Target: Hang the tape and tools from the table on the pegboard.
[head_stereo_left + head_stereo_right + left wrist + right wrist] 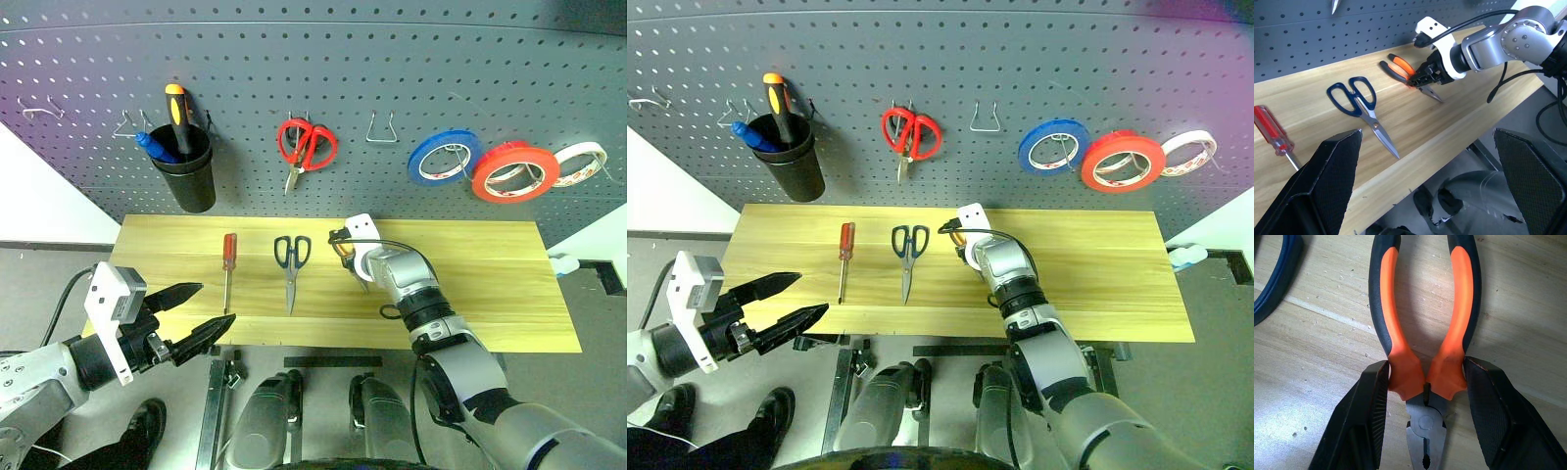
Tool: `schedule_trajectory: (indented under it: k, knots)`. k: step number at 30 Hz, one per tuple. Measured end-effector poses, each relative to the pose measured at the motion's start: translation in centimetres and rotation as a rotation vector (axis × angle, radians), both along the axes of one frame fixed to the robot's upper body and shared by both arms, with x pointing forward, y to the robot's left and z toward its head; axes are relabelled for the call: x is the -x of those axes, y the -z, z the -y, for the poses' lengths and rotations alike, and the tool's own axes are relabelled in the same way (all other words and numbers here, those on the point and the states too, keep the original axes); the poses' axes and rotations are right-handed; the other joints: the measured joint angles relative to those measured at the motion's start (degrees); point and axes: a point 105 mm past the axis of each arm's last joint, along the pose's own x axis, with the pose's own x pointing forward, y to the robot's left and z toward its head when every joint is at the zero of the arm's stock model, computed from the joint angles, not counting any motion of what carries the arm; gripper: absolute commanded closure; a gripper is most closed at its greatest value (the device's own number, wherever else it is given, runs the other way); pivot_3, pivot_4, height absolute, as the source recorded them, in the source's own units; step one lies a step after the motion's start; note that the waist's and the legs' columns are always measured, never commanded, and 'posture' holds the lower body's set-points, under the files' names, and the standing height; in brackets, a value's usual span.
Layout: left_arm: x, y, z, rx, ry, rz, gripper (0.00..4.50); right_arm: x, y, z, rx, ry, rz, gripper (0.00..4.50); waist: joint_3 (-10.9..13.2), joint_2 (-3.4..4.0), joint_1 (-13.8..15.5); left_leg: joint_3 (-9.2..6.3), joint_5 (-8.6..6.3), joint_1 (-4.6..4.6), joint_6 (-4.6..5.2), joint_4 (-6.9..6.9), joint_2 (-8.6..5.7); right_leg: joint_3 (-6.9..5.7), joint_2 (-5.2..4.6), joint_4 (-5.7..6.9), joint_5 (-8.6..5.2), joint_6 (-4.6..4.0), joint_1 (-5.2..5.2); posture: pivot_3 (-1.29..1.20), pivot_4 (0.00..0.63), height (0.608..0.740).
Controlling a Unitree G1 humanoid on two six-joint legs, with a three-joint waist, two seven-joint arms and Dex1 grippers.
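Right wrist view: right gripper (1425,387), fingers (1364,426) clamped on the pliers (1425,328) at the base of the orange handles; pliers lie flat on the bench (490,284), nose partly cut off. From the head views the pliers are mostly hidden behind the wrist. Left gripper (196,313), fingers apart, empty, at the bench's near edge. Scissors (291,264) and screwdriver (228,264) lie on the bench. Red tape (514,171) hangs on the pegboard (392,69).

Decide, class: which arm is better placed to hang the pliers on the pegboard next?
Right. The right gripper is shut on the pliers on the table, below the pegboard. The left gripper hangs open off the table's near edge.
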Motion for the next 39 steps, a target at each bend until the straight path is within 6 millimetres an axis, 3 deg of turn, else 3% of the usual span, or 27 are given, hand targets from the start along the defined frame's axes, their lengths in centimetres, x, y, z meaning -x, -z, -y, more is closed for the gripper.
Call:
schedule_trajectory:
  k: [4, 10, 20, 25, 33, 39]
  knots:
    - [0.0, -0.1, 0.0, 0.001, 0.002, 0.003, 0.00, 0.5, 0.0, -0.1, -0.072, -0.027, -0.035, 2.46, 0.01, 0.00, 0.00, 0.00, -0.02, -0.01, 0.04, -0.02, 0.00, 0.00, 0.00, -0.01, 0.02, 0.03, 0.00, 0.26, 0.246, 0.740]
    - [-0.3, -0.1, -0.1, 0.005, 0.000, 0.009, 0.00, 1.1, -0.1, 1.5, -0.073, -0.027, -0.052, 2.46, 0.04, 0.01, -0.03, 0.00, -0.09, -0.03, 0.16, -0.02, 0.00, 0.00, -0.01, -0.03, 0.00, 0.00, -0.02, 0.25, 0.242, 0.740]
    - [-0.6, -0.1, 0.2, 0.018, 0.020, 0.014, 0.00, 2.0, -0.1, 2.1, -0.094, -0.023, -0.052, 2.46, 0.13, -0.01, 0.01, 0.00, -0.08, -0.07, 0.15, -0.04, 0.01, 0.00, -0.01, -0.08, 0.03, 0.05, -0.03, 0.22, 0.243, 0.740]
    - [-1.3, -0.1, 0.1, 0.023, 0.021, 0.024, 0.00, 3.0, -1.0, 3.5, -0.154, -0.012, 0.003, 2.46, 0.17, -0.04, -0.02, 0.00, -0.09, -0.08, 0.17, -0.04, 0.01, -0.01, -0.01, -0.09, 0.04, 0.07, -0.03, 0.18, 0.230, 0.740]
    - [-2.4, -0.5, 0.3, 0.040, 0.053, 0.050, 0.00, 5.4, -2.4, 3.4, -0.333, -0.051, 0.086, 2.46, 0.16, -0.05, -0.10, 0.00, -0.02, -0.09, 0.04, -0.01, 0.02, -0.01, 0.00, -0.07, 0.05, 0.10, -0.04, 0.12, 0.200, 0.740]
    - [-3.0, -0.3, 0.4, 0.066, 0.088, 0.039, 0.00, 6.2, -3.5, 5.1, -0.432, -0.004, 0.170, 2.46, 0.12, -0.11, -0.25, 0.02, 0.07, -0.07, -0.10, 0.05, 0.02, -0.02, 0.02, 0.03, 0.06, 0.11, -0.04, 0.09, 0.175, 0.740]
